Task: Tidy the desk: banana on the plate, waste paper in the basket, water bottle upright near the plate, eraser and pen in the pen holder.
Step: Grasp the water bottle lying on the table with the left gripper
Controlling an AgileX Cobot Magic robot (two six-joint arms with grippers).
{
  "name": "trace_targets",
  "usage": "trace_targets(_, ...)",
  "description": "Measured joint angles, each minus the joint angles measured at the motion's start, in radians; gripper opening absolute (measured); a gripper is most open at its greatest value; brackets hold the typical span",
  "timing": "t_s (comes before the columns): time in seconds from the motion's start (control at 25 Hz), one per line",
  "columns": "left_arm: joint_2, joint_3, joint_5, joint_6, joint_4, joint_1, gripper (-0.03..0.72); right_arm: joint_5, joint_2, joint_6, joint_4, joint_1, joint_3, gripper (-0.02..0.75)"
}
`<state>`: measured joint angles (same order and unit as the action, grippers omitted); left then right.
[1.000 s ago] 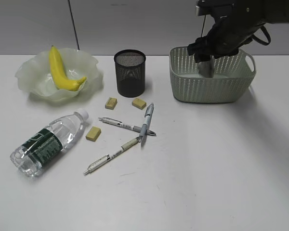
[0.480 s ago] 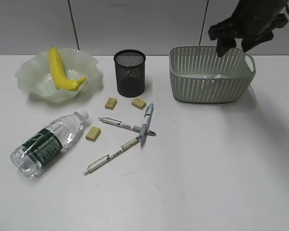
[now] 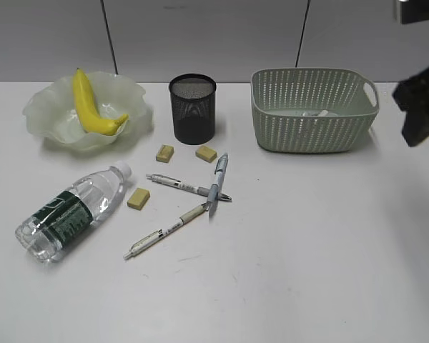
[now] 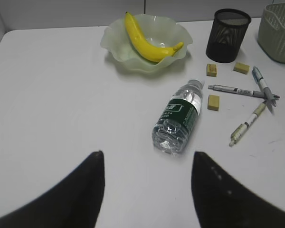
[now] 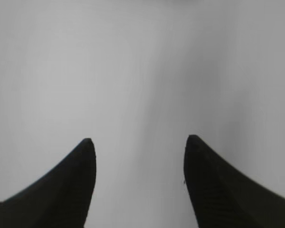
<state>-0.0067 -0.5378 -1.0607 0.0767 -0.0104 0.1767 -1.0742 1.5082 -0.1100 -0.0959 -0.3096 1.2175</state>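
Observation:
The banana (image 3: pixel 89 103) lies in the plate (image 3: pixel 46 118) at the back left; both show in the left wrist view, banana (image 4: pixel 145 40), plate (image 4: pixel 116 45). The waste paper (image 3: pixel 316 113) lies inside the basket (image 3: pixel 311 125). The water bottle (image 3: pixel 71 212) lies on its side on the desk (image 3: pixel 307 250), also in the left wrist view (image 4: pixel 179 114). Three erasers (image 3: pixel 138 198) and three pens (image 3: pixel 217 184) lie in front of the pen holder (image 3: pixel 193 108). My left gripper (image 4: pixel 147 156) is open and empty, short of the bottle's base. My right gripper (image 5: pixel 137 142) is open and empty over bare surface; its arm (image 3: pixel 422 107) is at the right edge.
The basket's corner (image 4: pixel 278 26) and the pen holder (image 4: pixel 227 35) show at the far right of the left wrist view. A grey panelled wall (image 3: pixel 214 36) runs behind the desk.
My right arm has lifted out of the basket and swung away to the right edge of the view. The waste paper stays in the basket. Nothing else has moved.

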Motion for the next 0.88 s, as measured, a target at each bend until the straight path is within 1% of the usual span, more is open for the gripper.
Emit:
trace_targets(0.24, 0.000, 0.000, 0.000, 0.000, 0.000, 0.000, 0.437, 0.008, -0.371, 0.001, 0.028, 0.000, -0.314, 0.467)
trace_targets(0.4, 0.000, 0.000, 0.000, 0.000, 0.000, 0.000, 0.437, 0.007, -0.638, 0.003, 0.055, 0.000, -0.460, 0.465)
trace_targets(0.56, 0.000, 0.000, 0.000, 0.000, 0.000, 0.000, 0.437, 0.005, -0.901, 0.018, 0.059, 0.000, -0.560, 0.454)
trace_targets(0.68, 0.000, 0.000, 0.000, 0.000, 0.000, 0.000, 0.437, 0.005, -1.104, 0.056, 0.060, 0.000, -0.610, 0.435)
trace_targets(0.88, 0.000, 0.000, 0.000, 0.000, 0.000, 0.000, 0.437, 0.023, -1.380, 0.099, 0.062, 0.000, -0.667, 0.395)
